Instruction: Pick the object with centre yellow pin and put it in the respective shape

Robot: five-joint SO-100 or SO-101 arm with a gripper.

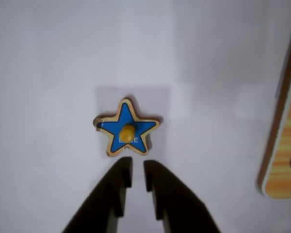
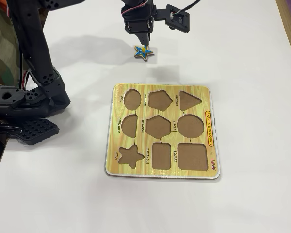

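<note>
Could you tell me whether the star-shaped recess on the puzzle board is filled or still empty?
Empty. The star recess shows bare brown backing, while the blue star piece lies on the table beyond the board.

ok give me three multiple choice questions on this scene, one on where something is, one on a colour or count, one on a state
1. In the fixed view, where does the star piece lie relative to the puzzle board?
A. above the board's top edge, on the bare table
B. inside the star cutout
C. on the board's right edge

2. How many cutouts does the board have?
A. six
B. nine
C. twelve

3. What is the state of the claw?
A. clamped on the yellow pin
B. carrying the star
C. holding nothing, fingertips just short of the star

Answers:
1. A, the star sits on the white table apart from the board, and the star cutout is unfilled.
2. B, three rows of three show in the fixed view.
3. C, the wrist view shows the yellow pin beyond the fingertips, with only a narrow gap between the jaws.
</note>
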